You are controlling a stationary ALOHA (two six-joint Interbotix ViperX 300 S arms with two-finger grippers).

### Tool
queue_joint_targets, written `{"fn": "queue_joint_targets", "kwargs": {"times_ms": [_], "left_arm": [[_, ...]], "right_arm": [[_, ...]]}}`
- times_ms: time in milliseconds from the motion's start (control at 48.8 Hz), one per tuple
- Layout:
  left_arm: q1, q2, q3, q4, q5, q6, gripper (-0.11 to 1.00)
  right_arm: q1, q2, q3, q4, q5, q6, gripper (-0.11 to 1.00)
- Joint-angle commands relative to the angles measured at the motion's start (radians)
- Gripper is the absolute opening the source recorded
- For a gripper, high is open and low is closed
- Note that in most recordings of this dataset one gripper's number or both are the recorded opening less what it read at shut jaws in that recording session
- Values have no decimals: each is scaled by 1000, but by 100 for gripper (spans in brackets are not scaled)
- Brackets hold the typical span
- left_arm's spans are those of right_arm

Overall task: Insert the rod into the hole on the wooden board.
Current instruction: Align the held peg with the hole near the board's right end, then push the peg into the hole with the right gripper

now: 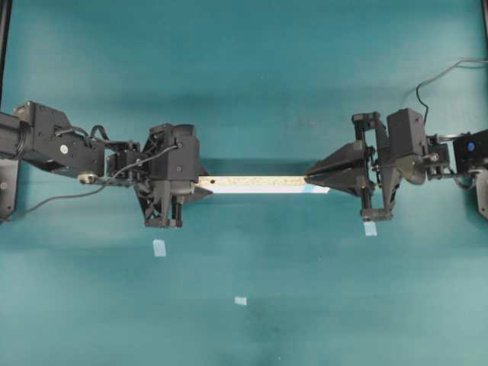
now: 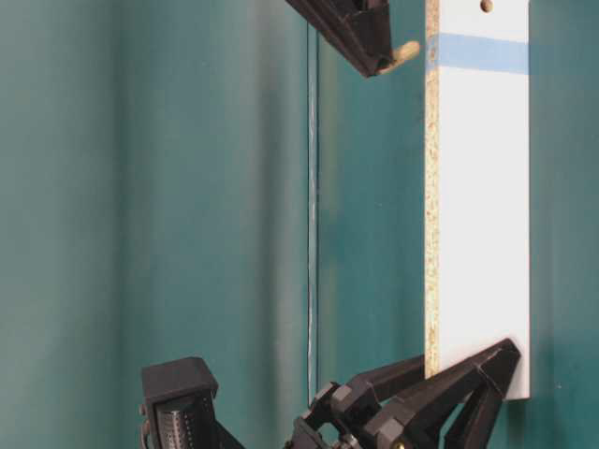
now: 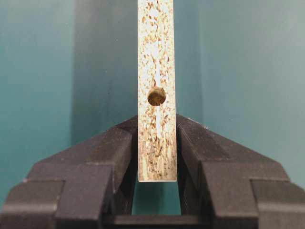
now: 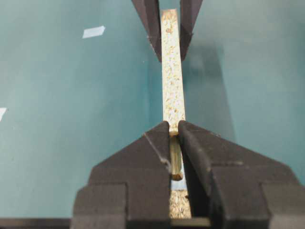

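Overhead exterior view: the long narrow pale speckled particleboard strip with a white face, the wooden board (image 1: 259, 184), stands on its long edge between the two arms on the teal table (image 1: 252, 305). The left hand (image 1: 200, 185) is clamped on the board's unmarked end, with one small dark hole just clear of its jaws; the left wrist view shows both black jaws pressed against the speckled edge below that hole.

The right hand (image 4: 174, 143) is closed nearly all the way on the short cream-beige wooden dowel, the rod (image 4: 175, 160), pinched lengthwise between its jaws. In the table-level view the rod's rounded tip (image 2: 406, 51) pokes out of the hand near the board's speckled edge, level with the light blue band; the target hole (image 2: 486, 6) sits in the speckled edge at that band.

The step in hand looks like alignment: the rod is at the marked end but not yet in the hole. Next, the right hand probably has to bring the tip square over the hole, then push along its axis while the left hand holds the board firm. A few pale blue tape squares (image 1: 159, 248) lie on the table
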Motion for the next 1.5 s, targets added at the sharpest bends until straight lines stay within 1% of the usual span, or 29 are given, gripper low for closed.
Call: {"fn": "queue_joint_targets", "kwargs": {"times_ms": [0, 492, 1086, 1476], "left_arm": [[-8, -11, -6, 2, 2, -5, 32], [-9, -17, 6, 2, 2, -5, 32], [-9, -20, 6, 2, 2, -8, 32], [-9, -20, 6, 2, 6, -8, 32]], "right_arm": [[3, -5, -12, 3, -9, -3, 10], [3, 28, -29, 5, -6, -3, 10], [6, 26, -11, 5, 2, 3, 10], [6, -31, 25, 5, 46, 3, 10]]}}
